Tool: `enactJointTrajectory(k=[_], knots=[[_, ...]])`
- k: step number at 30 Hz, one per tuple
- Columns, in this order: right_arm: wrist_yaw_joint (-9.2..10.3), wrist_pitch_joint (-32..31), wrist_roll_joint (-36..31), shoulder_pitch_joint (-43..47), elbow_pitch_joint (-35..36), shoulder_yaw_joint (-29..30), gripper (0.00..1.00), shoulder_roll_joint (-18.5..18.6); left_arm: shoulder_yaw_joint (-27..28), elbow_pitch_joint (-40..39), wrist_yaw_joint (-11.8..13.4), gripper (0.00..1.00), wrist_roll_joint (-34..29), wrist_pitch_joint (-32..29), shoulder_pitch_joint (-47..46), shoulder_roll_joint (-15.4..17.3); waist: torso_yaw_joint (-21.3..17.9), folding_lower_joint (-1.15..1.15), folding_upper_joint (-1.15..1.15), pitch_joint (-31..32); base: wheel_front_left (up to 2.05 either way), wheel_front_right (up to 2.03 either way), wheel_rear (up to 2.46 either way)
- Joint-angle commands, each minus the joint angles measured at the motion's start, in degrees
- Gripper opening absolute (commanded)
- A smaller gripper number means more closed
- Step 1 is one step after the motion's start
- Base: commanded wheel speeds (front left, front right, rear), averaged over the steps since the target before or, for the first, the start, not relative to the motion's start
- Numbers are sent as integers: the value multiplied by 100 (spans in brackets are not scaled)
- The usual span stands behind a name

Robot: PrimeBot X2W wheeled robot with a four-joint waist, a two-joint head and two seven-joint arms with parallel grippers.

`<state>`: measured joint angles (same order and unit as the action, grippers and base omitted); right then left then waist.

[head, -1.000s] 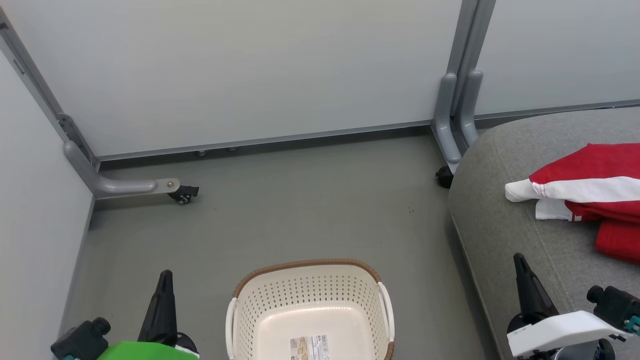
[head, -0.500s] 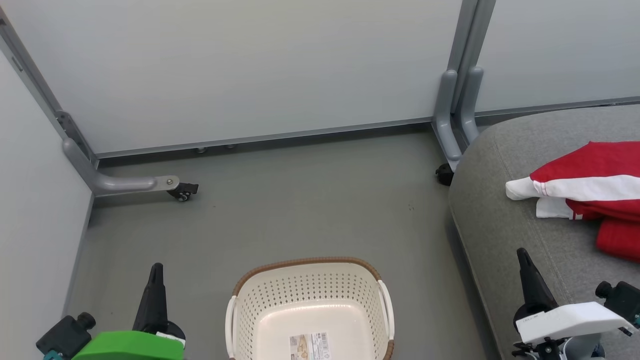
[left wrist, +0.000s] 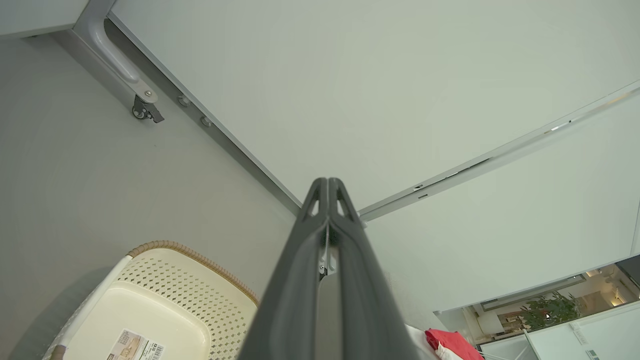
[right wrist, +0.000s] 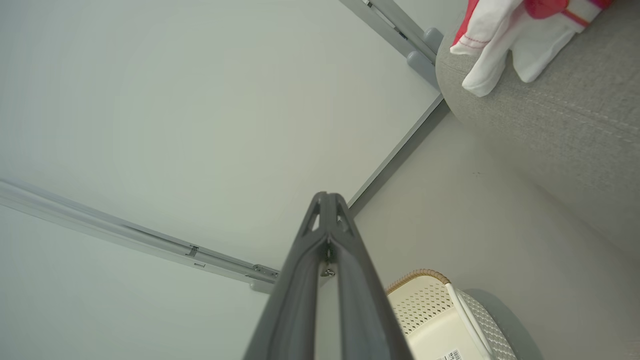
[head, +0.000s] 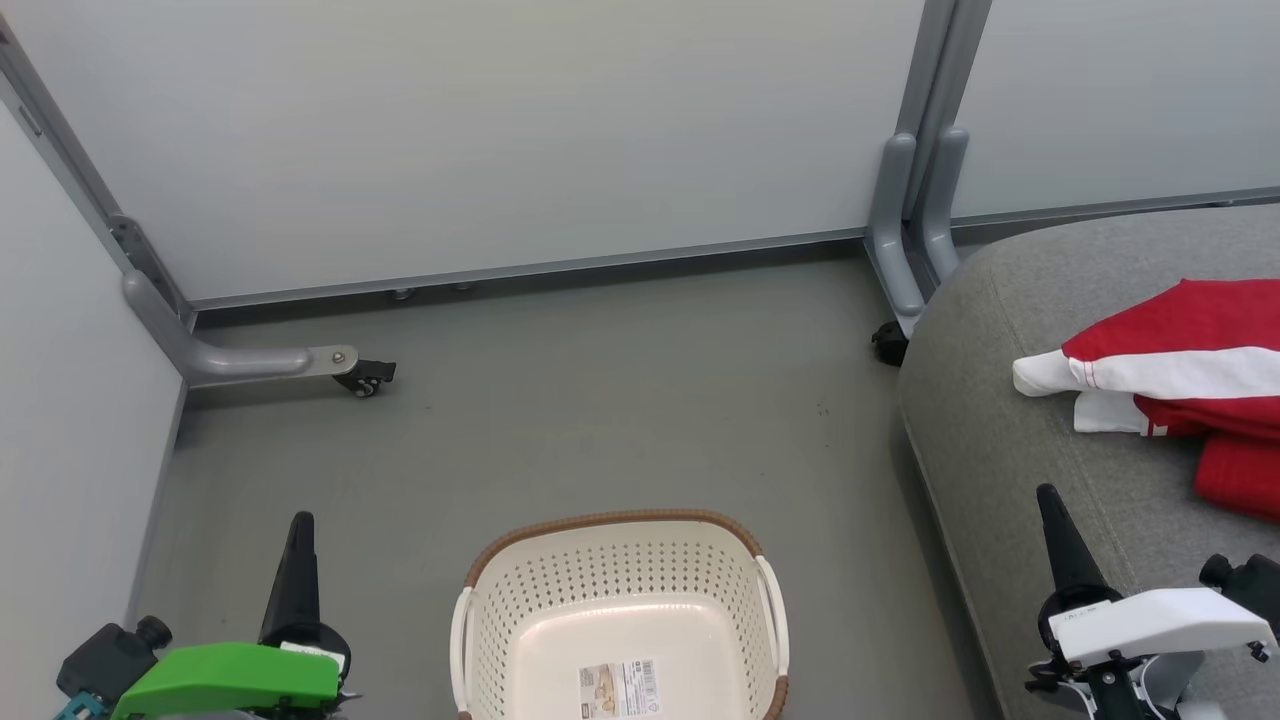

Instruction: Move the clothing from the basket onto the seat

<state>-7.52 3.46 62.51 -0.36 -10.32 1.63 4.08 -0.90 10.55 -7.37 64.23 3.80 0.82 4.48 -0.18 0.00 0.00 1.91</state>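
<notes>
The cream perforated basket [head: 620,620] with a brown rim stands on the floor at the bottom centre, holding nothing but a label on its bottom. It also appears in the left wrist view as the basket [left wrist: 150,305] and in the right wrist view as the basket [right wrist: 440,320]. The red and white clothing [head: 1180,385] lies on the grey seat [head: 1010,450] at the right; the clothing [right wrist: 505,40] shows on the seat [right wrist: 565,130] too. My left gripper [head: 299,525] is shut and holds nothing, left of the basket. My right gripper [head: 1047,495] is shut and holds nothing, above the seat's front part.
Pale partition walls [head: 500,130] close off the back and left. Their grey feet with black castors [head: 365,380] stand on the grey floor [head: 600,400], another castor [head: 887,345] beside the seat's corner.
Both grippers have moved slightly up in the head view. The head view has shifted slightly, so everything sits a little higher in it.
</notes>
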Motion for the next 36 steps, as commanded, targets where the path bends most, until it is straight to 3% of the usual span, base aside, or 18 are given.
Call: enactJointTrajectory(k=[1, 36], knots=[[2, -49, 174, -134, 22, 31, 0, 42, 41, -27, -11, 0, 168, -36, -172, 54, 1, 0, 0, -5, 0, 0, 0], [3, -552, 2027, -430, -221, 200, 0, 36, 337, 201, -17, 0, 1942, -540, -525, 40, 11, 0, 0, -118, 0, 0, 0]])
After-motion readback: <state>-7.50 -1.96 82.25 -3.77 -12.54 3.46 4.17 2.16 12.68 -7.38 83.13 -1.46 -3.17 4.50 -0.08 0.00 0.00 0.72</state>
